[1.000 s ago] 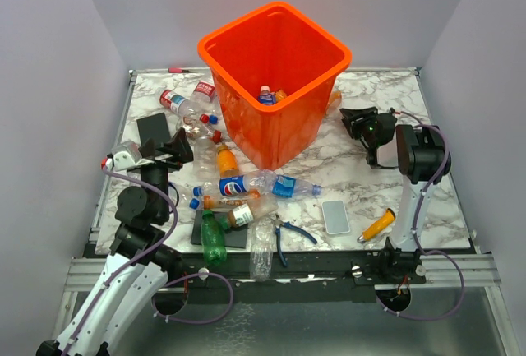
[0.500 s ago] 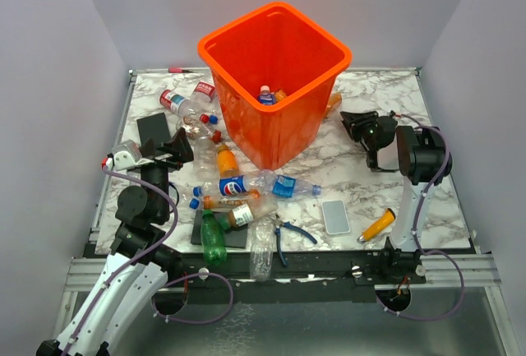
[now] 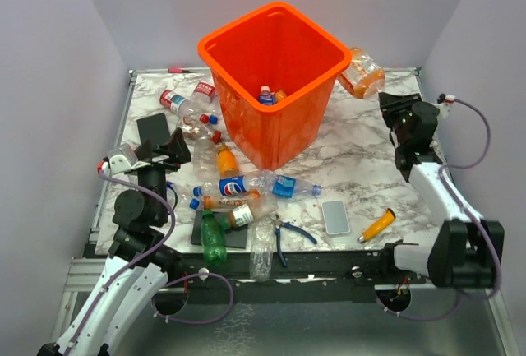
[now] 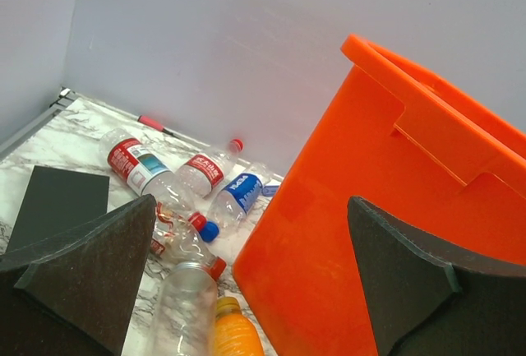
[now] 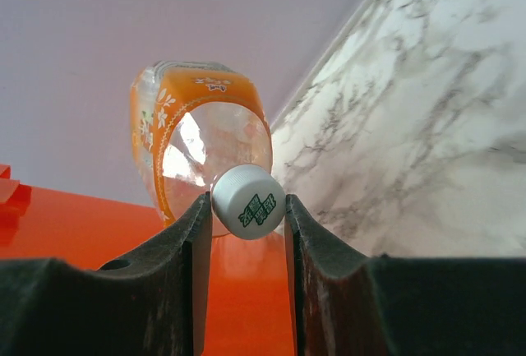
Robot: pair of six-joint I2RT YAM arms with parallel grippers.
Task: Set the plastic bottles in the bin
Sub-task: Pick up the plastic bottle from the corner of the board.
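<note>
The orange bin (image 3: 275, 85) stands at the back middle of the table, with bottles (image 3: 268, 94) lying inside it. My right gripper (image 3: 380, 94) is shut on the white cap (image 5: 248, 201) of an orange-labelled clear bottle (image 3: 362, 74), held in the air beside the bin's right rim. In the right wrist view this bottle (image 5: 201, 138) points away, above the bin's edge (image 5: 49, 224). My left gripper (image 3: 168, 147) is open and empty, left of the bin. Several bottles lie there: red-labelled ones (image 3: 177, 103), an orange one (image 3: 226, 161), a Pepsi one (image 3: 242, 183), a green one (image 3: 214, 239).
A phone (image 3: 335, 216), an orange-handled tool (image 3: 376, 226) and blue-handled pliers (image 3: 289, 234) lie near the front edge. Black pads sit at the left (image 3: 153, 128) and under the front bottles (image 3: 234, 238). A red pen (image 3: 179, 70) lies at the back left.
My right gripper has shut on the bottle's cap and lifted the bottle from the table by the bin's right side up to rim height. The left arm has barely moved.
</note>
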